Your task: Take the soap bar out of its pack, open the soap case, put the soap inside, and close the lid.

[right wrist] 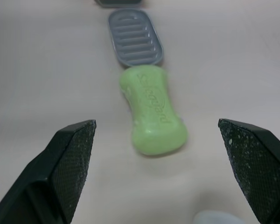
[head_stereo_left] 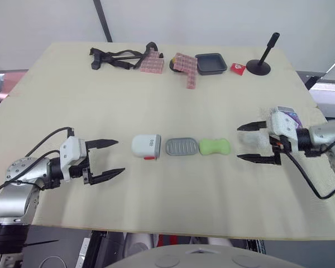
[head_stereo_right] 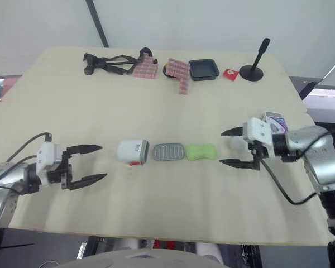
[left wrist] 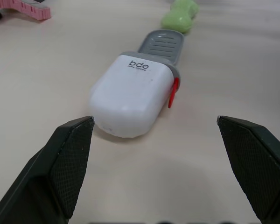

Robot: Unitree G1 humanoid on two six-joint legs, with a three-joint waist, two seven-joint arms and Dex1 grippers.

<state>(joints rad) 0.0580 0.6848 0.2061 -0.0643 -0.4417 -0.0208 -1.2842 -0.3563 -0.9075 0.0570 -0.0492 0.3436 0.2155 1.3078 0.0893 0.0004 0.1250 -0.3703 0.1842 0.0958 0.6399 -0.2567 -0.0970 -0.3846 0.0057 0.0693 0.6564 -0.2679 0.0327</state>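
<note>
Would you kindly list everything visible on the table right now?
soap case: one, white, row's left end
ribbed tray: one, grey, row's middle
soap bar: one, green, row's right end
strap: one, black, far edge
checked pieces: two, pink, far edge
dish: one, black, far edge
packet: one, red, beside dish
stand: one, black, far right
table: one, pale, underneath
left gripper: one, black, open facing case
right gripper: one, black, open facing soap

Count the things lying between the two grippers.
3, in a row: white case nearest the left gripper, grey tray in the middle, green soap nearest the right gripper.
</note>
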